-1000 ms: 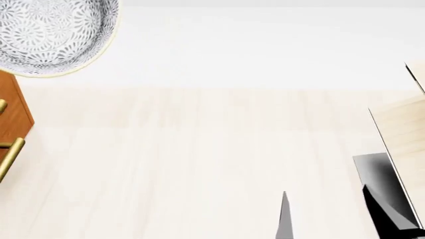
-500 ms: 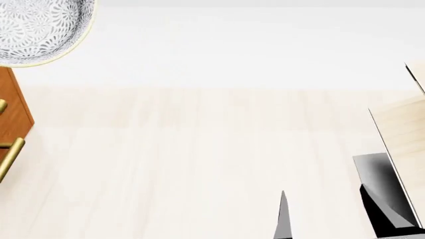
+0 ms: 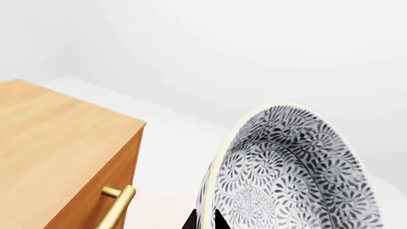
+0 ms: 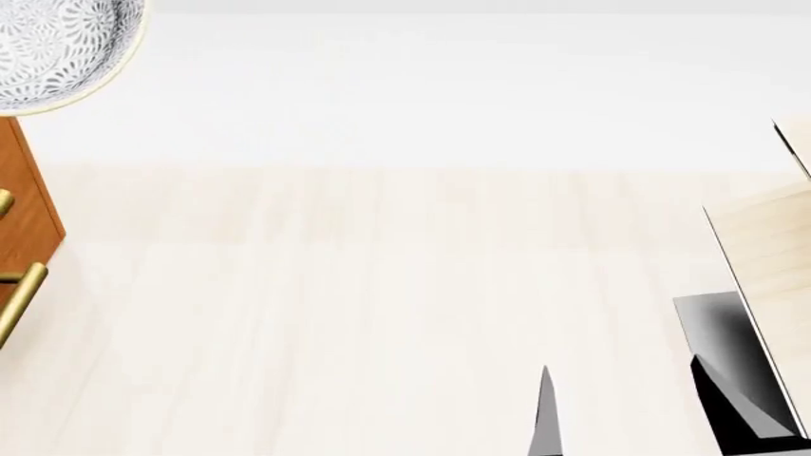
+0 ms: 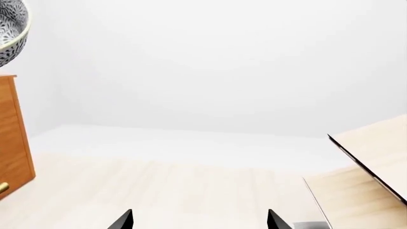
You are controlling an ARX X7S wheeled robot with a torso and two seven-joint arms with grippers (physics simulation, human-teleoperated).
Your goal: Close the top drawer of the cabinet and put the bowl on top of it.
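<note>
The bowl (image 3: 289, 176) is pinched at its rim by the left tool (image 3: 205, 220), whose dark fingertips straddle the wall; it hangs tilted in the air beside and above the cabinet (image 3: 60, 157), at the far left in the head view. A brass handle (image 3: 117, 206) shows on the cabinet's front. The right tool (image 5: 200, 220) is spread with nothing between its tips, low over the pale wood floor (image 4: 380, 304), with a pale wood structure (image 4: 773, 256) at the right and a white wall behind.

We count: one bowl (image 4: 57, 47), one cabinet (image 3: 57, 152), two brass handles (image 4: 18, 299) in head view, possibly more off-frame, one pale wood structure (image 4: 773, 247), two grippers.
</note>
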